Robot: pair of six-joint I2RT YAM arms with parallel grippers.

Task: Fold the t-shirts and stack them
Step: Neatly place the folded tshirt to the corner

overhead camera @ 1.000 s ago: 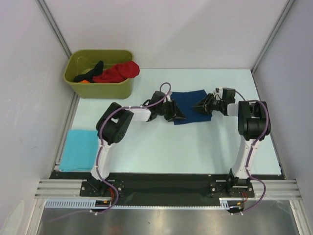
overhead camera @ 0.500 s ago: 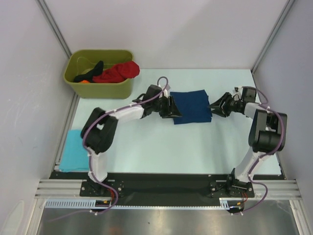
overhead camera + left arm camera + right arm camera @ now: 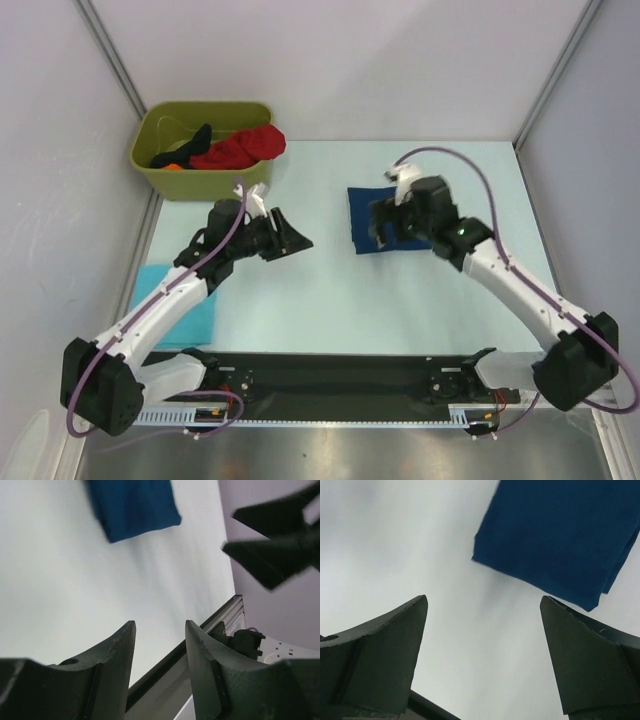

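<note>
Folded navy blue cloth t-shirt [image 3: 362,228] lies under right gripper [image 3: 482,600], jaws wide, empty; left gripper [image 3: 160,624] well left, part-open, empty.

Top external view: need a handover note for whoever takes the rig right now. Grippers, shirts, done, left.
Left gripper: open, holding nothing, above bare table left of the navy tee.
Right gripper: wide open, holding nothing, hovering at the navy tee's edge.
Navy tee: folded, flat at table centre-back.
Turquoise tee: folded, at the near-left edge, partly under the left arm.
Red tee and black tee: bunched in the green bin.
Done: two tees folded.
Left: stack those two; fold and stack the red and black tees.
</note>
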